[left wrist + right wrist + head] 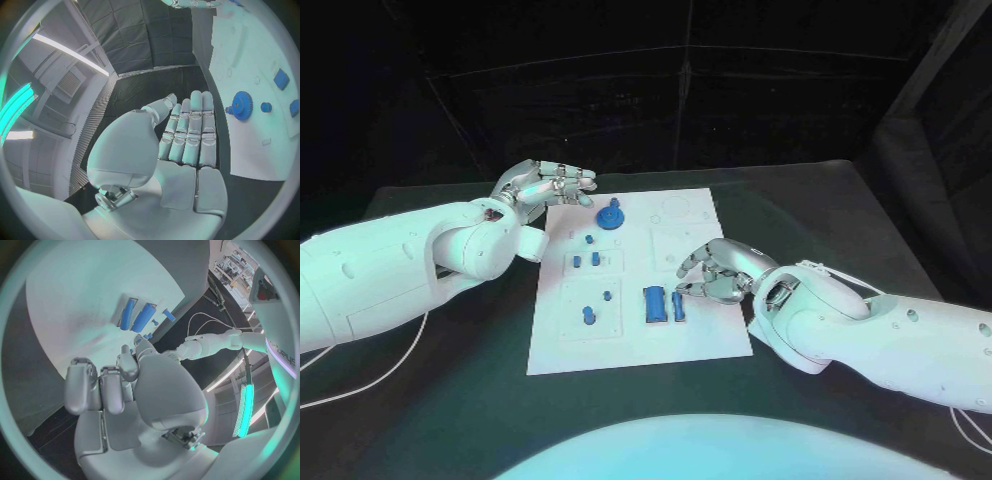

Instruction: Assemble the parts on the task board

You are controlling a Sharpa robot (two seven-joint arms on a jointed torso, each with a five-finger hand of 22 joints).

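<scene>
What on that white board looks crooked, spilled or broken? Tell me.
Nothing stands out. The white board lies flat, the blue gear and small blue pieces sit on it, and neither the left hand nor the right hand holds anything.

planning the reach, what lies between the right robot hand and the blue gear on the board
In the head view, bare white task board with faint printed outlines lies between the right robot hand and the blue gear; no loose part sits on that stretch.
</scene>
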